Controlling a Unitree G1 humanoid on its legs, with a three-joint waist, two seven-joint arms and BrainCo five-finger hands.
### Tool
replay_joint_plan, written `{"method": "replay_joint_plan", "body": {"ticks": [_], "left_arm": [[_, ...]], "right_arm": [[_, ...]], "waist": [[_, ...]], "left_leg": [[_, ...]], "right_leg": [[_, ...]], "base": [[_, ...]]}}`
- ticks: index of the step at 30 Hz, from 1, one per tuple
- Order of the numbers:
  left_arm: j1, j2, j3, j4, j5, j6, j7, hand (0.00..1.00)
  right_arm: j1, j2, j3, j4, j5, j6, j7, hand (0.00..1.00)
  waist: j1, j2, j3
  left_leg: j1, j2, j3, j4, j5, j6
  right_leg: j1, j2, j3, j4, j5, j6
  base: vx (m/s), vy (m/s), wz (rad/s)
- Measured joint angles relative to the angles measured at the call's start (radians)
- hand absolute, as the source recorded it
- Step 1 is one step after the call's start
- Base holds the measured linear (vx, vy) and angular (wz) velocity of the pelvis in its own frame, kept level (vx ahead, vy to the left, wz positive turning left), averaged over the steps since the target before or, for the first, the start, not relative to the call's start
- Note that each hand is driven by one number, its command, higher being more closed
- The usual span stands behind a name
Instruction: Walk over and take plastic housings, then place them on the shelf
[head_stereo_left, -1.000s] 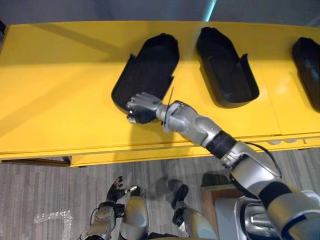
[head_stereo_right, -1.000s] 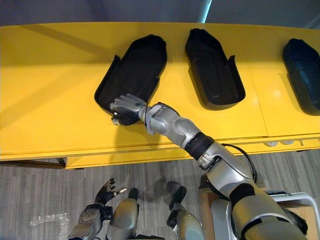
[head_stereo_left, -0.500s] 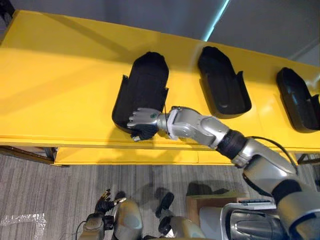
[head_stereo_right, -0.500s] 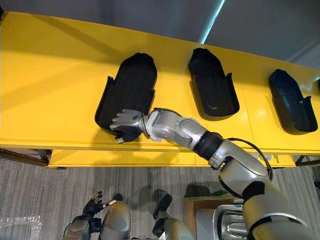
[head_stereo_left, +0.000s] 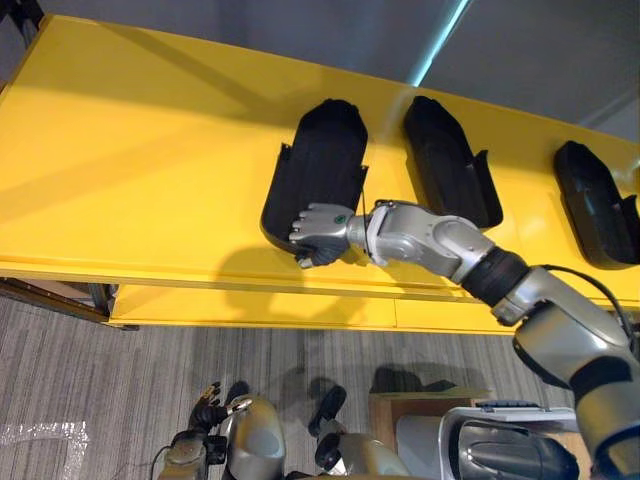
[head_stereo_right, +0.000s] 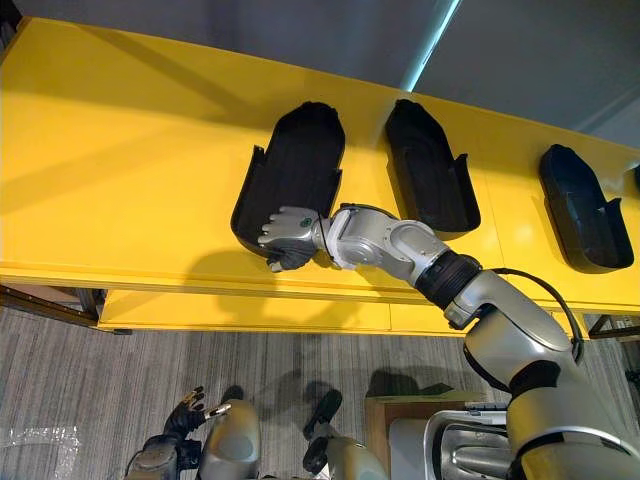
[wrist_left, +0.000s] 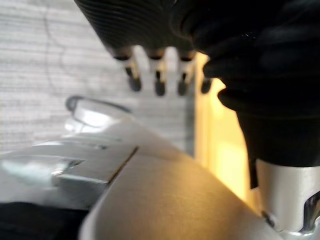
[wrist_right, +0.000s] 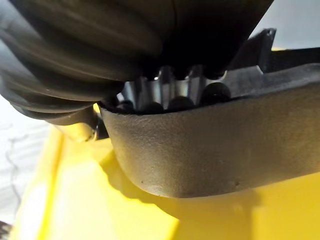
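Observation:
A long black plastic housing (head_stereo_left: 320, 165) lies open side up on the yellow shelf (head_stereo_left: 130, 160), its near end close to the shelf's front edge. My right hand (head_stereo_left: 320, 228) is shut on that near end, fingers curled over the rim, which the right wrist view shows from close up on the housing (wrist_right: 210, 145). My left hand (head_stereo_left: 205, 415) hangs low by the floor at the lower left, fingers (wrist_left: 157, 80) straight and holding nothing.
Two more black housings (head_stereo_left: 445, 160) (head_stereo_left: 590, 200) lie on the shelf to the right, the nearer one a short gap from the held one. The shelf's left half is bare yellow. Below is grey plank floor with a brown box (head_stereo_left: 395, 410).
The held housing has turned a little, though it still slants against its neighbour, and has slid right, closer to it, with my right hand still on its near end. The camera has also shifted.

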Motion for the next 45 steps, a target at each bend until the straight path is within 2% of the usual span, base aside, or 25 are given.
{"method": "replay_joint_plan", "body": {"ticks": [6, 8, 11, 15, 20, 28, 33, 34, 38, 45], "left_arm": [[0.001, 0.0, -0.001, -0.009, -0.002, 0.0, -0.001, 0.0], [0.002, -0.001, -0.003, -0.017, -0.008, 0.0, -0.002, 0.0], [0.003, 0.0, -0.004, -0.024, -0.012, 0.0, -0.006, 0.0], [0.007, -0.003, -0.008, -0.046, -0.04, 0.0, -0.009, 0.0], [0.018, -0.004, -0.026, -0.052, -0.048, -0.001, -0.009, 0.0], [0.017, -0.005, -0.053, -0.061, -0.083, -0.016, -0.015, 0.0], [0.017, -0.005, -0.066, -0.079, -0.088, -0.03, -0.033, 0.0], [0.017, -0.005, -0.066, -0.08, -0.088, -0.03, -0.033, 0.0], [0.017, -0.005, -0.068, -0.081, -0.09, -0.03, -0.032, 0.0], [0.017, -0.005, -0.072, -0.084, -0.09, -0.03, -0.039, 0.0]], "right_arm": [[-0.042, -0.029, 0.0, 0.038, -0.043, -0.054, -0.094, 1.0], [-0.069, -0.03, 0.0, 0.046, -0.06, -0.074, -0.118, 1.0], [-0.099, -0.031, 0.0, 0.054, -0.06, -0.078, -0.143, 1.0], [-0.138, -0.039, 0.0, 0.091, -0.06, -0.078, -0.143, 1.0], [-0.181, -0.055, 0.001, 0.111, -0.06, -0.076, -0.14, 1.0], [-0.225, -0.069, 0.031, 0.161, -0.059, -0.079, -0.137, 1.0], [-0.239, -0.081, 0.034, 0.18, -0.059, -0.098, -0.136, 1.0], [-0.247, -0.084, 0.035, 0.184, -0.06, -0.107, -0.137, 0.0], [-0.307, -0.094, 0.045, 0.2, -0.065, -0.133, -0.144, 0.0], [-0.319, -0.095, 0.045, 0.202, -0.107, -0.154, -0.22, 0.0]], "waist": [[0.015, 0.01, 0.007], [0.021, 0.024, 0.016], [0.022, 0.048, 0.031], [0.044, 0.078, 0.049], [0.046, 0.103, 0.065], [0.045, 0.129, 0.08], [0.045, 0.133, 0.082], [0.045, 0.133, 0.082], [0.046, 0.141, 0.091], [0.046, 0.141, 0.091]], "left_leg": [[-0.009, -0.002, -0.02, 0.002, 0.002, -0.002], [-0.01, -0.002, -0.024, 0.003, 0.004, -0.004], [-0.025, -0.004, -0.047, 0.003, 0.01, -0.009], [-0.045, -0.006, -0.071, -0.003, 0.021, -0.014], [-0.045, -0.009, -0.08, -0.018, 0.031, -0.015], [-0.049, -0.008, -0.087, -0.048, 0.051, -0.022], [-0.053, -0.001, -0.093, -0.05, 0.051, -0.022], [-0.053, 0.0, -0.094, -0.05, 0.051, -0.022], [-0.049, 0.002, -0.098, -0.051, 0.051, -0.022], [-0.045, 0.005, -0.096, -0.06, 0.051, -0.022]], "right_leg": [[-0.001, 0.0, -0.011, 0.0, -0.002, -0.002], [0.0, 0.0, -0.018, 0.0, -0.005, -0.006], [-0.001, 0.0, -0.044, 0.0, -0.011, -0.013], [-0.014, 0.002, -0.065, 0.008, -0.014, -0.019], [-0.016, 0.0, -0.075, 0.009, -0.017, -0.021], [-0.033, -0.001, -0.087, 0.011, -0.03, -0.031], [-0.074, -0.013, -0.091, 0.088, -0.085, -0.035], [-0.079, -0.016, -0.093, 0.102, -0.093, -0.035], [-0.094, -0.025, -0.096, 0.149, -0.117, -0.032], [-0.099, -0.025, -0.092, 0.171, -0.122, -0.032]], "base": [[-0.01, 0.061, 0.06], [-0.02, 0.052, 0.07], [-0.02, 0.041, 0.2], [0.0, 0.042, 0.15], [0.02, 0.054, 0.07], [-0.01, 0.047, 0.03], [0.0, 0.066, 0.02], [0.03, 0.044, 0.03], [0.02, 0.018, 0.02], [0.01, 0.005, -0.02]]}}
